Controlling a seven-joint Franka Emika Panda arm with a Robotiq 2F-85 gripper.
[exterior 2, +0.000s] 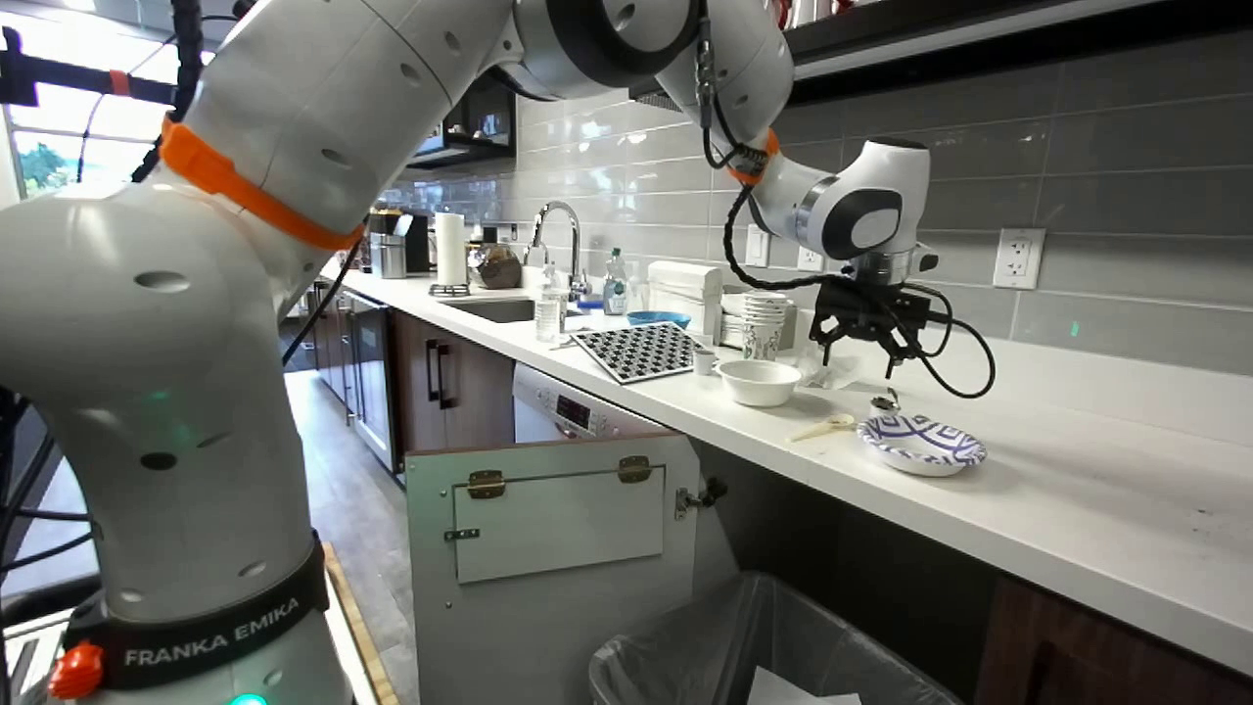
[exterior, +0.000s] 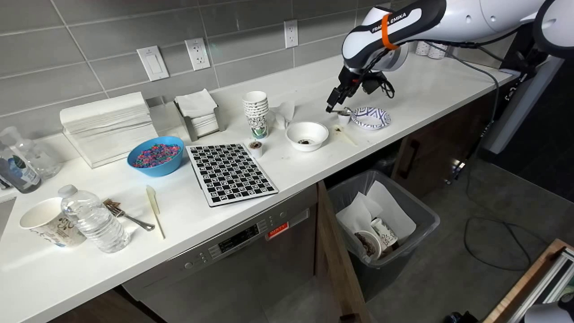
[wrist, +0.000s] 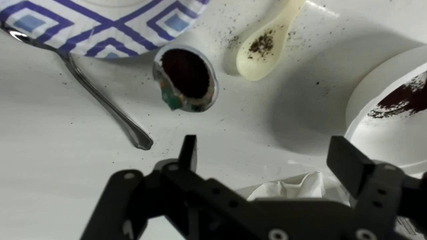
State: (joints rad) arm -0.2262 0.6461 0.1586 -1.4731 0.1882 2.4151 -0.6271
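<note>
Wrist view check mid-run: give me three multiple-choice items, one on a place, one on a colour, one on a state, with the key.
1. Where does the pale plastic spoon lie?
A) in the plain white bowl
B) on the counter
C) on the blue bowl

2. Which colours pattern the paper bowl?
A) purple and blue
B) red and yellow
C) green and black

3. How does the hand stand?
A) shut on the spoon
B) shut, empty
C) open, holding nothing

1 B: its scoop lies on the counter, beside the opened coffee pod.
2 A: purple lines and pale blue squares show on its rim.
3 C: the fingers stand wide apart with nothing gripped.
</note>
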